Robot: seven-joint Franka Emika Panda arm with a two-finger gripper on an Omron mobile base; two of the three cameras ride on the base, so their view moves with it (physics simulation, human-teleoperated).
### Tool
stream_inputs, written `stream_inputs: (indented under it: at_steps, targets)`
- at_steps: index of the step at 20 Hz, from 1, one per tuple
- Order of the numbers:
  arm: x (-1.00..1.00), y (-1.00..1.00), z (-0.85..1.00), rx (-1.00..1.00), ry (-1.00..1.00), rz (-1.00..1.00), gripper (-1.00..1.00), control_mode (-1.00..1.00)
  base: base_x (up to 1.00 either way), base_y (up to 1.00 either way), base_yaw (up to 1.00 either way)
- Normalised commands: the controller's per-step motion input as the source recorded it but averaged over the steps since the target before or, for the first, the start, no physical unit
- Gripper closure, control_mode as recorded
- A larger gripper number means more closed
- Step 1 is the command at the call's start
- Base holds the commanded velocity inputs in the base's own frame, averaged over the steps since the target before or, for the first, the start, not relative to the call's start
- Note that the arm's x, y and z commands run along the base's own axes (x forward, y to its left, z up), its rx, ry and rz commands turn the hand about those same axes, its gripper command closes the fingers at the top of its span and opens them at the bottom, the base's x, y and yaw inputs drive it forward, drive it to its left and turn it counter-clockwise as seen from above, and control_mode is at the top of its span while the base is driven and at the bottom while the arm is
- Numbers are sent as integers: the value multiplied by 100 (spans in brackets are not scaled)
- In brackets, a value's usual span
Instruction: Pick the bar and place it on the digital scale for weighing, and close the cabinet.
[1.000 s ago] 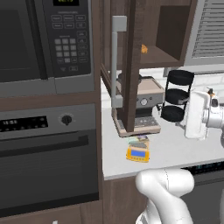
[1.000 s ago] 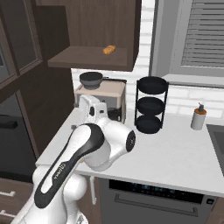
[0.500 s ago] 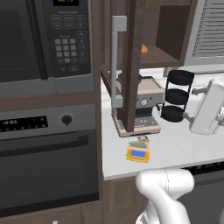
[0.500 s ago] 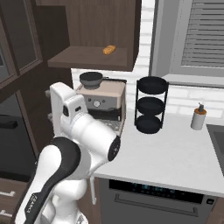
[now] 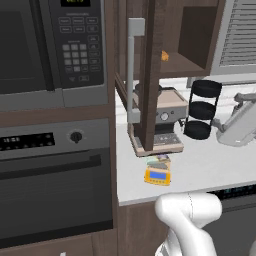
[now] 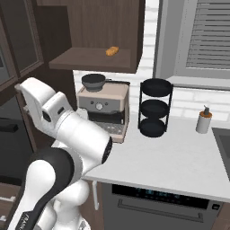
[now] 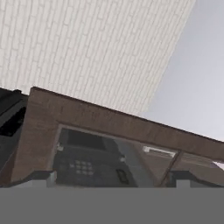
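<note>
The greenish-grey bar (image 5: 159, 162) lies on top of the small yellow digital scale (image 5: 156, 176) on the counter, in front of the coffee machine. The dark brown cabinet stands open; its door (image 5: 150, 75) juts out edge-on, with a grey bar handle (image 5: 132, 70). My white arm (image 6: 49, 112) reaches up to the left, close to the inner face of the door (image 6: 18, 49). In the hand view my gripper (image 7: 113, 179) is open with nothing between its fingers, facing the door's wooden frame (image 7: 109, 120).
A coffee machine (image 5: 165, 120) and a black three-tier rack (image 5: 202, 107) stand at the back of the counter (image 6: 179, 157). A soap bottle (image 6: 204, 120) is at the right. A tiny orange object (image 6: 112, 50) lies on the cabinet shelf. The microwave (image 5: 50, 45) and oven (image 5: 55, 180) are at the left.
The arm has swung upward and toward the open cabinet door, the hand rising away from the counter. The bar and scale have not moved.
</note>
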Motion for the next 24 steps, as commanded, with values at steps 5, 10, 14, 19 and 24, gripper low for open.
stream_inputs:
  at_steps: [5, 10, 14, 19, 24]
  targets:
    - [-86, 92, -2, 30, -27, -1, -100, -100, 0, 0, 0]
    - [-42, 100, -32, 25, -23, -7, -100, -100, 0, 0, 0]
    - [-79, 93, -28, 29, -23, -9, -100, -100, 0, 0, 0]
    - [-100, 77, -31, 23, -5, 0, -100, -100, 0, 0, 0]
    - [-7, 94, -86, 3, 10, -3, -100, -100, 0, 0, 0]
